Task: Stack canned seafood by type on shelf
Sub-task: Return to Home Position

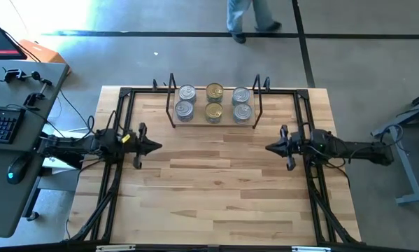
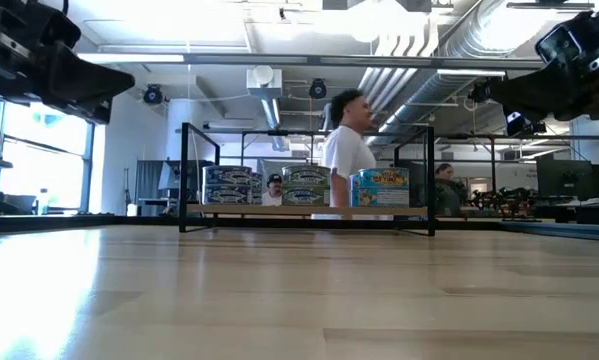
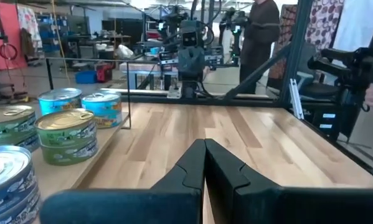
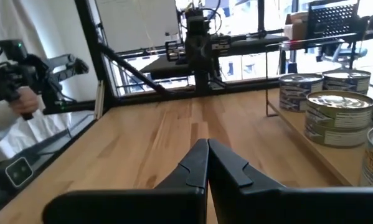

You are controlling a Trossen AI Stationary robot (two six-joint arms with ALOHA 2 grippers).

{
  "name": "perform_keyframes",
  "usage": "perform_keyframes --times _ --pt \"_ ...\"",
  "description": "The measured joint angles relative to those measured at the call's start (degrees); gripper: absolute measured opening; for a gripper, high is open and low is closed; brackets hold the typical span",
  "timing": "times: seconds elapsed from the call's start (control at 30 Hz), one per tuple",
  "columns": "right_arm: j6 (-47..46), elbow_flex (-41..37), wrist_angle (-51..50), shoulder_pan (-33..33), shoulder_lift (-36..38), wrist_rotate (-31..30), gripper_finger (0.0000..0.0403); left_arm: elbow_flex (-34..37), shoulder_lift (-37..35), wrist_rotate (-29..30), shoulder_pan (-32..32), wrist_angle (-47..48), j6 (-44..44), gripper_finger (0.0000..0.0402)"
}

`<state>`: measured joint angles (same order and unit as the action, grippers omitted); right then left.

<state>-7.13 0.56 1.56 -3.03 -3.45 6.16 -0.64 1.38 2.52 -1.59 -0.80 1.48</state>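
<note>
The shelf [image 1: 200,122], a low light-wood board with black wire end frames, stands at the table's far middle. On it the canned seafood [image 1: 214,101] stands in short stacks: silver lids at left [image 1: 185,101] and right [image 1: 242,102], gold lids in the middle. The low view shows the stacks [image 2: 306,188] two tins high on the board [image 2: 309,209]. My left gripper [image 1: 157,146] [image 3: 205,145] is shut and empty, held level over the table's left side. My right gripper [image 1: 268,148] [image 4: 207,144] is shut and empty over the right side. The two point at each other.
Black frame rails [image 1: 122,126] run along the table's sides. Bare wood [image 1: 212,182] lies between the grippers and the near edge. A desk with a keyboard [image 1: 1,123] stands left of the table. A person [image 1: 251,17] walks beyond the far edge.
</note>
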Motion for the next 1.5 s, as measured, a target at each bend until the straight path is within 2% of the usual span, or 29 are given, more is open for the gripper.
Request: perform_keyframes --times 0.17,0.33,0.6,1.5 --pt "2.0 0.0 0.0 0.2 -0.2 -0.6 0.0000 0.0 0.7 0.0 0.0 0.0 -0.2 0.0000" --pt "3.2 0.0 -0.2 -0.7 -0.2 -9.4 0.0000 0.0 2.4 0.1 0.0 0.0 -0.2 0.0000" --pt "9.9 0.0 -0.2 -1.2 -1.6 -9.1 0.0000 0.0 3.9 0.2 0.0 0.0 0.8 0.0000" --pt "8.6 0.0 -0.3 -1.2 -3.3 -9.0 0.0000 0.0 3.9 0.2 0.0 0.0 0.8 0.0000"
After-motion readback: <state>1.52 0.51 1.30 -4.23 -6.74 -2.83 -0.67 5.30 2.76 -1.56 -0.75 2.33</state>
